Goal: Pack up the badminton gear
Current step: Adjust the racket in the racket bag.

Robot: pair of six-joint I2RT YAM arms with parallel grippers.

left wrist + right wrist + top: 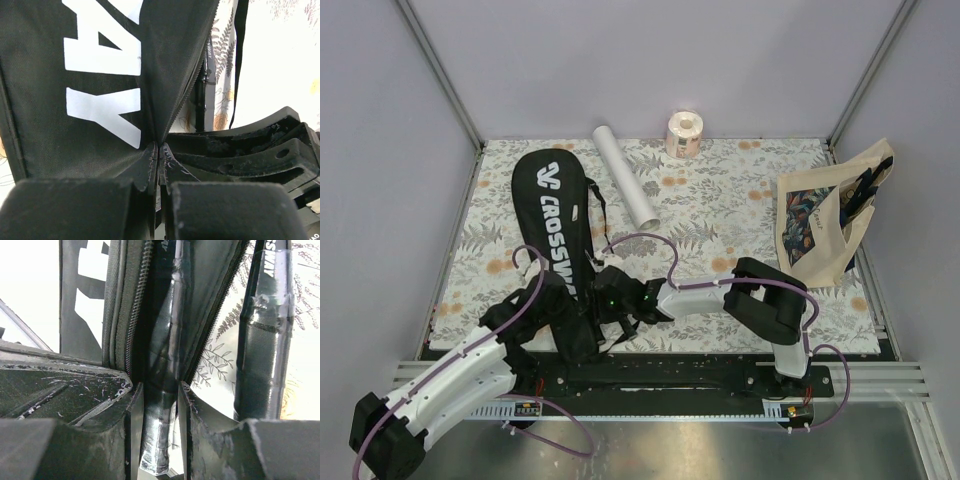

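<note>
Badminton gear is partly packed, as far as the views show. The long black fabric racket bag lettered "CROSSWAY" in white (pixel 552 215) lies on the floral table cloth (pixel 720 210), its narrow end between the two grippers and its broad end stretching away from them. The left gripper (pixel 158 155) has its fingers pressed together on the bag's fabric edge at the zip. The right gripper (pixel 160 387) has its fingers closed against both sides of a black, film-wrapped racket handle (pixel 167 330) that sits in the bag's gaping mouth, between the two open rows of zip teeth (pixel 136 315).

A second black racket handle (pixel 262 350) stands just right of the right gripper's fingers, beyond the zip edge, apparently outside the mouth. The racket heads are hidden; I judge they are inside the bag.

Left to do, by my reading, is seating the handles, closing the zip and dealing with the white cylindrical tube (pixel 625 175), which lies on the cloth well ahead of both grippers.

Farther out are a small pinkish paper roll (pixel 684 133) beyond the tube and a beige tote bag with colourful print (pixel 825 215) far to the right gripper's right. Neither blocks the work, though the crowded grippers may.
</note>
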